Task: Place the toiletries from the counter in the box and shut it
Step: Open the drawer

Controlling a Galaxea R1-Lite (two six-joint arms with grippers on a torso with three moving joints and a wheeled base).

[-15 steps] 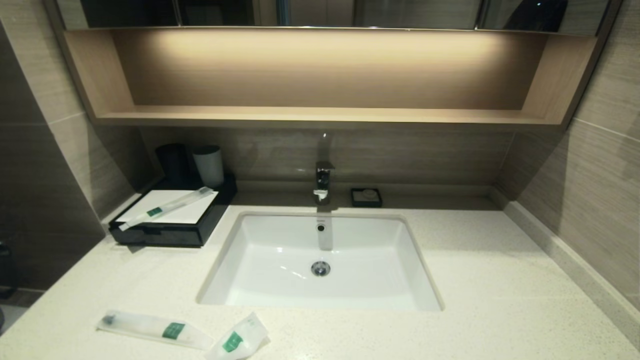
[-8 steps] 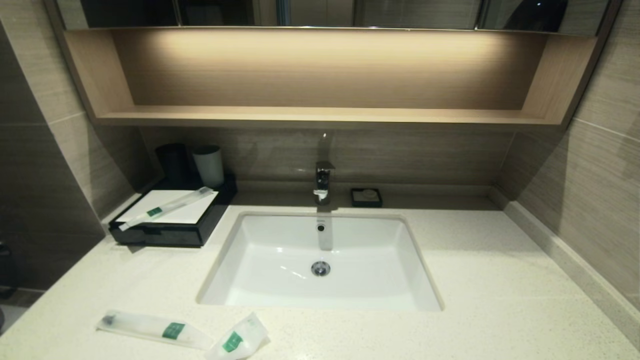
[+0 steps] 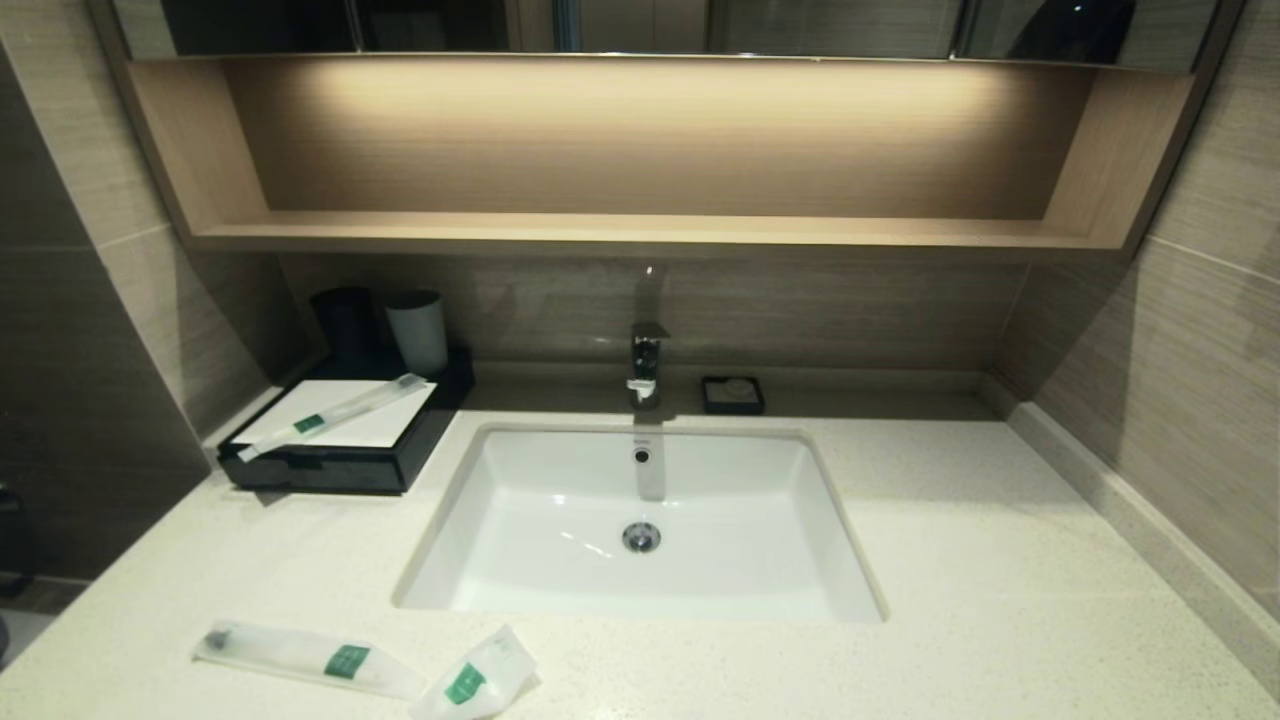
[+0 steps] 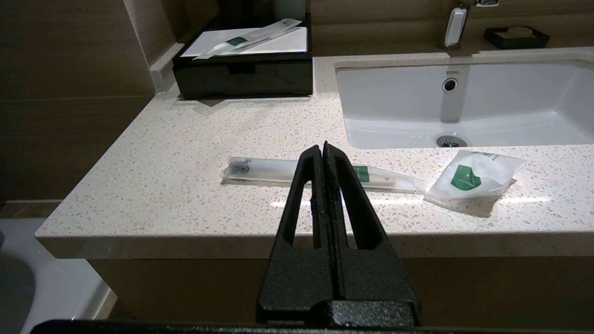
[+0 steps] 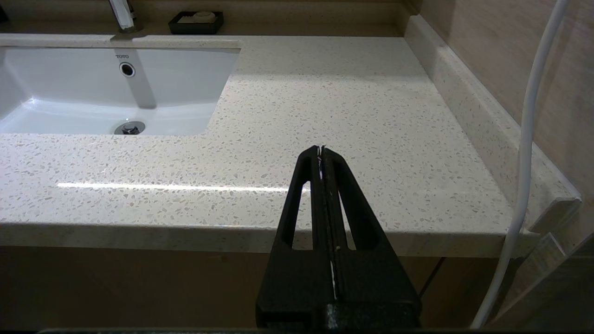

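Observation:
A long slim frosted sachet (image 3: pixel 305 657) and a short wide sachet (image 3: pixel 475 676) lie on the counter (image 3: pixel 980 560) at its front left edge. They also show in the left wrist view: the long one (image 4: pixel 264 169), the short one (image 4: pixel 473 174). Another long sachet (image 3: pixel 335 413) lies on top of the black box (image 3: pixel 340 465) at the back left; its drawer is closed. My left gripper (image 4: pixel 322 146) is shut and empty, held before the counter's front edge near the long sachet. My right gripper (image 5: pixel 321 148) is shut and empty at the front right edge. Neither arm shows in the head view.
A white sink (image 3: pixel 640 520) with a chrome faucet (image 3: pixel 645 365) is set in the counter's middle. A small black soap dish (image 3: pixel 732 394) stands behind it. Two cups (image 3: pixel 417 330) stand behind the box. A wooden shelf (image 3: pixel 640 232) hangs above. A white cable (image 5: pixel 524 162) hangs at the right.

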